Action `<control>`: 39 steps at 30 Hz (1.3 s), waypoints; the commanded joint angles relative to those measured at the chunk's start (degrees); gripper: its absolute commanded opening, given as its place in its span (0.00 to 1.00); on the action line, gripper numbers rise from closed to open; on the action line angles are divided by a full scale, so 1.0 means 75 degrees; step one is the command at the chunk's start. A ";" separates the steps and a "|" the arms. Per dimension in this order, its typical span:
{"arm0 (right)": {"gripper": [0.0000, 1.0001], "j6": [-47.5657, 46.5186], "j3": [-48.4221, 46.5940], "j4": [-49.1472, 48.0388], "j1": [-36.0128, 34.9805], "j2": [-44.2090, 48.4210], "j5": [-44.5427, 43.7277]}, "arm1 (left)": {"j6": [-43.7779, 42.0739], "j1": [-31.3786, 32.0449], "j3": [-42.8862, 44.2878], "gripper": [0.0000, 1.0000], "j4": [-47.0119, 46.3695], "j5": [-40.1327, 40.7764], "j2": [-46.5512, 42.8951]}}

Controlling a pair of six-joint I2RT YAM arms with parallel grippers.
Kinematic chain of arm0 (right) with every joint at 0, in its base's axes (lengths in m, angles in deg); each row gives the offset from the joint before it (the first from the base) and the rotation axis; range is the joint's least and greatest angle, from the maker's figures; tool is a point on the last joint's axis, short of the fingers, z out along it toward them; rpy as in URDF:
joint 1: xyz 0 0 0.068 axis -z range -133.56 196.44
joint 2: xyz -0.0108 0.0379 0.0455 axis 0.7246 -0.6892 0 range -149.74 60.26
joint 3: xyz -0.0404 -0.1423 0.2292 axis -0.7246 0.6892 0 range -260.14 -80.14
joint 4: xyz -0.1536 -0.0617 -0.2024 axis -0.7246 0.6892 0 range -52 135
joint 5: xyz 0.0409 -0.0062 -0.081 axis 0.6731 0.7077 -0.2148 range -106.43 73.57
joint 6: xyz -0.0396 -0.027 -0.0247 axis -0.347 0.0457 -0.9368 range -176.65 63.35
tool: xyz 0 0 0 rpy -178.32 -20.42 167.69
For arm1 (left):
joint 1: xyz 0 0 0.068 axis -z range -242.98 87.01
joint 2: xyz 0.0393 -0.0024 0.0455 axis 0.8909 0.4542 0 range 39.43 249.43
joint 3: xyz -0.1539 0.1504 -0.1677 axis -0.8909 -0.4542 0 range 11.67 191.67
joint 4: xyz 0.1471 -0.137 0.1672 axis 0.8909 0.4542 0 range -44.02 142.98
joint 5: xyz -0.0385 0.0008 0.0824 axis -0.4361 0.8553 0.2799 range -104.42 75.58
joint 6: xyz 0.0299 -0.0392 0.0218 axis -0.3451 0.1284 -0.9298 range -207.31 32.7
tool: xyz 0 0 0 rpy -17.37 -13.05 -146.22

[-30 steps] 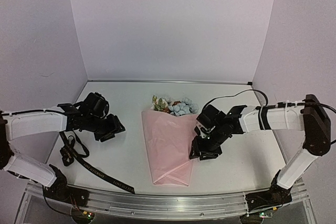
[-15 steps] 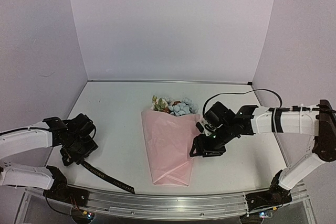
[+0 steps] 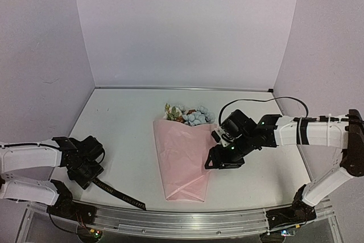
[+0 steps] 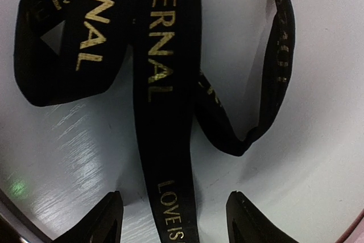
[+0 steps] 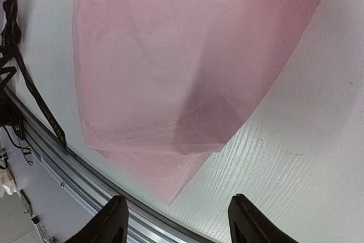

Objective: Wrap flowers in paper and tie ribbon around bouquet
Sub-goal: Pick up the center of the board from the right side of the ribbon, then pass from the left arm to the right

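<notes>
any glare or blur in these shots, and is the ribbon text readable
Left wrist view: ribbon lettering readable though soft up close, glare streaks on the table lower left. Right wrist view: paper sharp, darker where layers overlap. Top view: even light, front rail bowed by the lens.

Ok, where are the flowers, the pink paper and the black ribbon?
flowers (image 3: 196, 118): top view, on the pale blue blooms.
paper (image 3: 181, 157): top view, middle of the pink sheet.
ribbon (image 4: 165, 101): left wrist view, on the gold-lettered middle strip.

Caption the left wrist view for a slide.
Open left gripper poised over the looped black ribbon on the white table.
</notes>
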 commanded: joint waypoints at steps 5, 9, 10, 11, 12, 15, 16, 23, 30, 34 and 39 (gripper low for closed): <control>0.59 0.0065 -0.0031 -0.0218 -0.0060 0.0103 -0.0067 | -0.0491 0.0023 0.0306 0.40 -0.1279 -0.0203 0.1055; 0.58 0.0099 -0.0092 -0.0218 -0.0076 0.0111 0.0007 | -0.0908 0.0022 0.0232 0.09 -0.1890 -0.0802 0.1373; 0.58 0.0086 -0.0123 -0.0210 -0.0083 0.0097 0.0029 | -0.1021 0.0022 0.0264 0.03 -0.2000 -0.0913 0.1400; 0.57 0.0078 -0.0154 -0.0207 -0.0087 0.0080 0.0055 | -0.1131 0.0022 0.0305 0.01 -0.2118 -0.1014 0.1400; 0.56 0.0062 -0.0188 -0.0206 -0.0088 0.0055 0.0087 | -0.1233 0.0022 0.0384 0.00 -0.2216 -0.1130 0.1378; 0.54 -0.0063 -0.0364 -0.0203 -0.0126 0.0008 0.0149 | -0.1634 0.0034 0.0785 0.00 -0.2381 -0.1352 0.1200; 0.54 -0.0145 -0.0448 -0.0195 -0.0157 -0.0005 0.0154 | -0.1793 0.0033 0.0956 0.00 -0.2385 -0.1395 0.1115; 0.54 -0.1502 -0.1488 -0.0194 -0.0594 -0.0382 0.0078 | -0.2388 0.0078 0.1961 0.00 -0.2317 -0.2000 0.0861; 0.57 -0.2302 -0.2536 -0.1426 -0.0840 -0.1323 0.0386 | -0.2810 0.0263 0.2603 0.00 -0.3153 -0.3155 0.1076; 0.60 -0.1994 -0.2982 -0.2464 -0.0843 -0.1932 0.0674 | -0.3190 0.0494 0.3185 0.00 -0.3530 -0.3438 0.1390; 0.63 -0.1535 -0.3568 -0.3161 -0.0839 -0.2622 0.1012 | -0.3410 0.0700 0.3692 0.00 -0.3873 -0.3631 0.1782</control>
